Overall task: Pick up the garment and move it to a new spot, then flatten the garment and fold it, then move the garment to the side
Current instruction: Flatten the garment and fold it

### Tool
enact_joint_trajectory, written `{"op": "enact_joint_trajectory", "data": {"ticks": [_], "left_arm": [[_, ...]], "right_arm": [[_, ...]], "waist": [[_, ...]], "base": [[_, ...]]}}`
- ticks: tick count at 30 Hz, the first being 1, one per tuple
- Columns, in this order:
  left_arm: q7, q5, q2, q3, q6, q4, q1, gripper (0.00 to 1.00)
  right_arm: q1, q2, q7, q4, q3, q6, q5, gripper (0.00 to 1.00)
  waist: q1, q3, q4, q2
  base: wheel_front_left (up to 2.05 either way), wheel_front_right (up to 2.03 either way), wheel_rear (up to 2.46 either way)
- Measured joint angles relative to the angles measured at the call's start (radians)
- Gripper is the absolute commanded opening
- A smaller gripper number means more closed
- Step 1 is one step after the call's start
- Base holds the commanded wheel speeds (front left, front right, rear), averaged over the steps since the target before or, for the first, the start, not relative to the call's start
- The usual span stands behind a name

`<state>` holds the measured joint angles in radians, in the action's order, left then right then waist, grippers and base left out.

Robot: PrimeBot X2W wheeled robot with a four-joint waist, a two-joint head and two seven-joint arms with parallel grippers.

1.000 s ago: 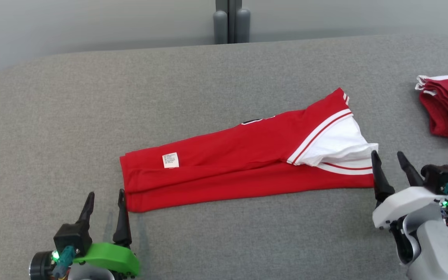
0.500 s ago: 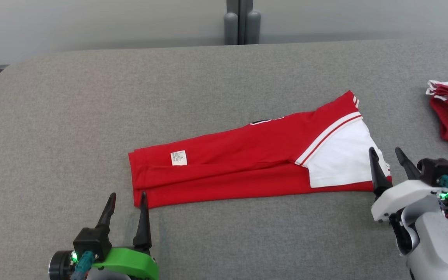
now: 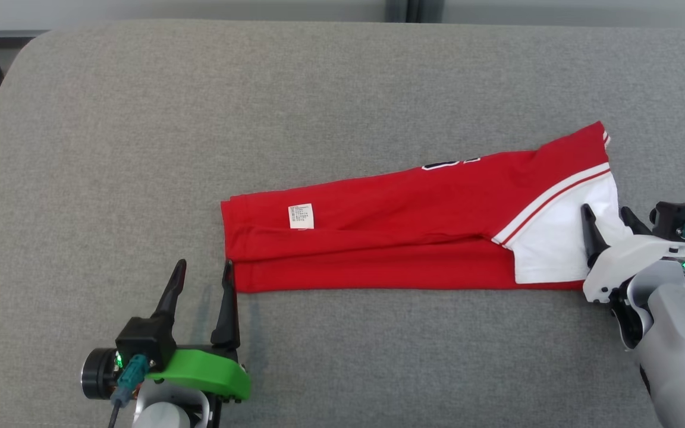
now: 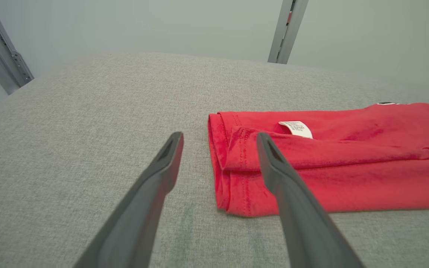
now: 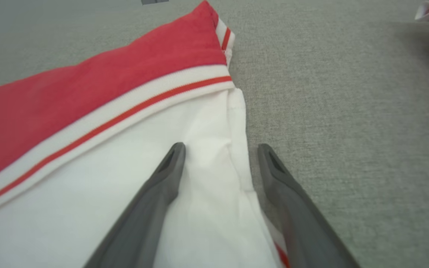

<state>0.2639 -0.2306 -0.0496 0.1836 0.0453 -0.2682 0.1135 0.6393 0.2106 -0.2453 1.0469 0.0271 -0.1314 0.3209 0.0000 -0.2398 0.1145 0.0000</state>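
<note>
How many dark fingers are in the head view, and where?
4. Two belong to the left gripper, by the red shirt at its left corner; two to the right gripper, at the white end. None seems hidden.

Bright even light, soft shadows, wide-angle wrist distortion

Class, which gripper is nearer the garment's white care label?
Left. The left gripper is by the hem end of the garment, close to the care label; the right gripper is over its opposite, white end.
</note>
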Motion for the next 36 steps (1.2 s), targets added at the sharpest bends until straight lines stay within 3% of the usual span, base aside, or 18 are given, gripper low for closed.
{"op": "enact_joint_trajectory", "data": {"ticks": [3, 4, 5, 6, 7, 13, 19, 25, 30, 36], "left_arm": [[0.0, -0.003, 0.0, -0.003, 0.0, 0.0, 0.0, 1.0], [0.0, -0.003, 0.0, -0.005, 0.0, 0.0, 0.0, 1.0], [0.0, -0.003, 0.0, -0.006, 0.0, 0.0, 0.0, 1.0], [0.0, -0.003, 0.0, -0.008, 0.0, 0.0, 0.0, 1.0], [0.0, -0.003, 0.0, -0.009, 0.0, 0.0, 0.001, 1.0], [0.0, -0.001, 0.0, -0.011, 0.0, -0.004, 0.007, 1.0], [0.0, 0.0, 0.0, -0.008, 0.0, -0.007, 0.009, 1.0], [0.0, 0.0, 0.0, 0.0, -0.001, -0.01, -0.004, 1.0], [0.0, 0.0, 0.0, 0.007, -0.002, -0.018, -0.009, 1.0], [0.0, 0.0, 0.0, 0.016, -0.001, -0.026, -0.025, 1.0]], "right_arm": [[0.014, 0.002, -0.007, 0.03, 0.026, 0.0, 0.015, 1.0], [0.016, 0.003, -0.009, 0.036, 0.038, 0.0, 0.021, 0.55], [0.019, 0.004, -0.01, 0.04, 0.049, 0.0, 0.028, 0.37], [0.023, 0.004, -0.011, 0.041, 0.057, 0.001, 0.036, 0.11], [0.026, 0.004, -0.011, 0.042, 0.067, 0.001, 0.047, 0.0], [0.032, 0.012, -0.019, 0.03, 0.074, -0.002, 0.078, 0.0], [-0.014, 0.073, -0.018, -0.087, -0.053, 0.0, 0.032, 0.0], [-0.081, 0.026, -0.018, -0.247, -0.11, 0.0, -0.024, 0.0], [-0.119, -0.037, -0.018, -0.385, -0.055, 0.0, -0.004, 0.0], [-0.139, -0.079, -0.018, -0.481, 0.143, 0.0, 0.087, 0.0]], "waist": [[0.0, -0.014, 0.01, 0.0], [0.0, -0.018, 0.011, 0.0], [0.0, -0.021, 0.011, 0.0], [0.0, -0.022, 0.009, 0.0], [0.0, -0.023, 0.006, 0.0], [0.0, -0.016, -0.013, 0.0], [0.0, 0.011, -0.034, 0.0], [0.0, 0.042, -0.047, 0.0], [0.0, 0.065, -0.051, 0.0], [0.0, 0.092, -0.041, 0.0]], "base": [[0.0, 0.0, 0.0], [0.0, 0.0, 0.0], [0.0, 0.0, 0.0], [0.0, 0.0, 0.0], [0.0, 0.0, 0.0], [0.0, 0.0, 0.0], [0.0, 0.0, 0.0], [0.0, 0.0, 0.0], [0.0, 0.0, 0.0], [0.0, 0.0, 0.0]]}}
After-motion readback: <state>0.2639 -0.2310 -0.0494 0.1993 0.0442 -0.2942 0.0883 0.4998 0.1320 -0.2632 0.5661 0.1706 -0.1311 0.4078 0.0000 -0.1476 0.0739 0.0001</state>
